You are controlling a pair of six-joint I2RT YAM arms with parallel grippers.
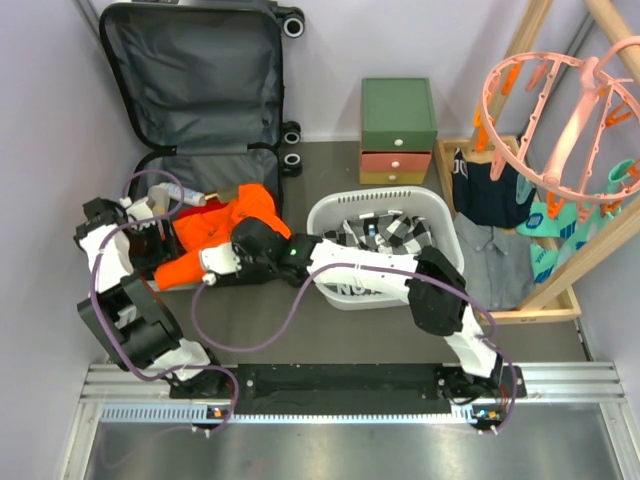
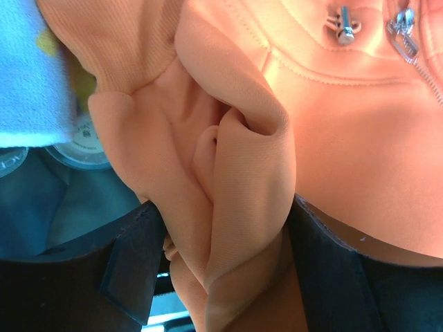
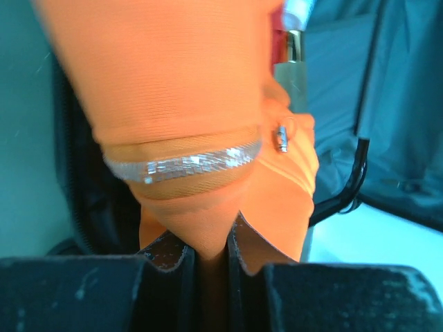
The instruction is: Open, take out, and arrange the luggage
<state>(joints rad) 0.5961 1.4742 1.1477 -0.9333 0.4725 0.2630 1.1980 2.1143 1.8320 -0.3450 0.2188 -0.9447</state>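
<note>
The luggage (image 1: 190, 80) lies open at the far left, its lid leaning on the wall and showing dark grey lining. An orange jacket (image 1: 215, 225) lies in and over the near edge of its lower half. My left gripper (image 1: 165, 232) is at the jacket's left side; in the left wrist view a thick fold of orange fabric (image 2: 235, 180) fills the gap between its jaws (image 2: 228, 277). My right gripper (image 1: 208, 265) is at the jacket's near edge, and its jaws (image 3: 211, 266) pinch the orange fabric (image 3: 180, 83) just below a silver zipper.
A white laundry basket (image 1: 330, 215) with checked clothes stands right of the luggage, under my right arm. A green-and-orange drawer box (image 1: 398, 130) stands behind it. A wooden rack with hanging clothes (image 1: 500, 200) and a pink peg hanger (image 1: 560, 110) fill the right. Small toiletries (image 1: 185, 195) lie in the suitcase.
</note>
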